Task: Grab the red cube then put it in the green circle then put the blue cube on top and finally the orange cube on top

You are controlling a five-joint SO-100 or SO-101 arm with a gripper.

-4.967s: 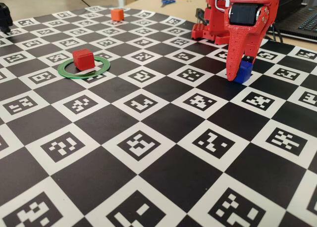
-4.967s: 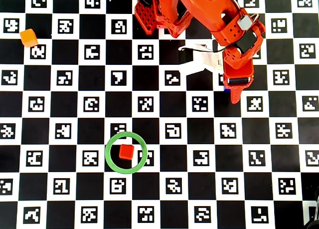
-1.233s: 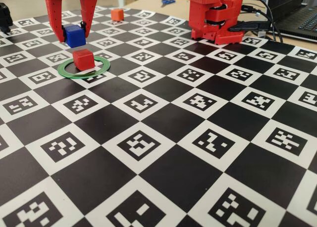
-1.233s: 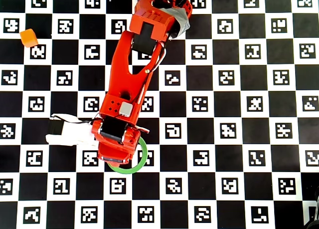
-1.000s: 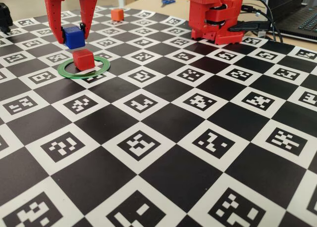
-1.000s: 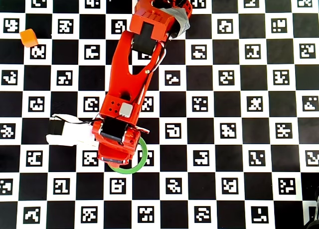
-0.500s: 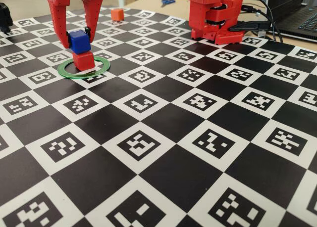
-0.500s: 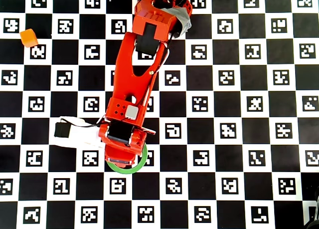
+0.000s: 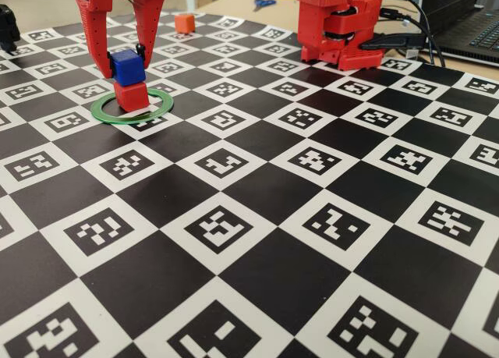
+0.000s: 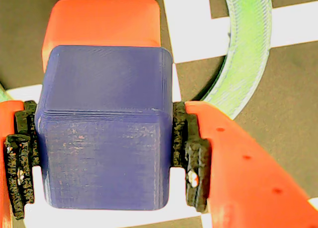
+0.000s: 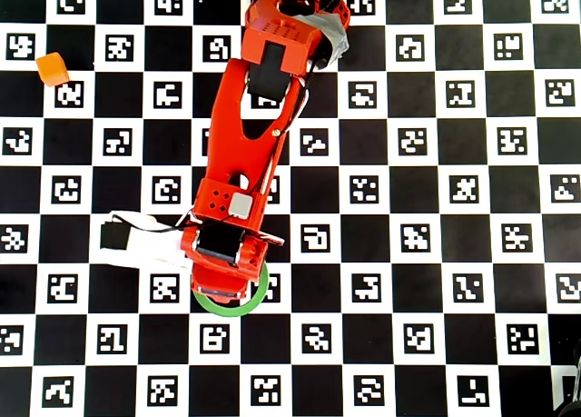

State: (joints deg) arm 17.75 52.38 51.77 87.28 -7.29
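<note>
A: Where is the small deep-blue plastic cube [image 9: 127, 67]?

B: In the fixed view it sits on top of the small glossy red plastic cube [image 9: 131, 94], which stands inside the thin flat green ring [image 9: 131, 108] on the checkered tabletop [image 9: 312, 217]. The red claw [image 9: 126, 68] pinches the blue cube from both sides; in the wrist view the black pads [image 10: 182, 138] press against its side faces.

A: How much of the red cube shows from the wrist?

B: Only a strip past the blue cube's far edge; the rest is covered. The ring is cut off too, one arc at upper right.

A: And from overhead?

B: The arm [image 11: 245, 153] hides both stacked cubes. Just the ring's lower curve [image 11: 238, 308] peeks out under the claw.

A: The small bright-orange plastic cube [image 9: 184, 23]?

B: Far back on the tabletop in the fixed view, well apart from the ring; overhead it lies near the top left corner [image 11: 53, 68].
</note>
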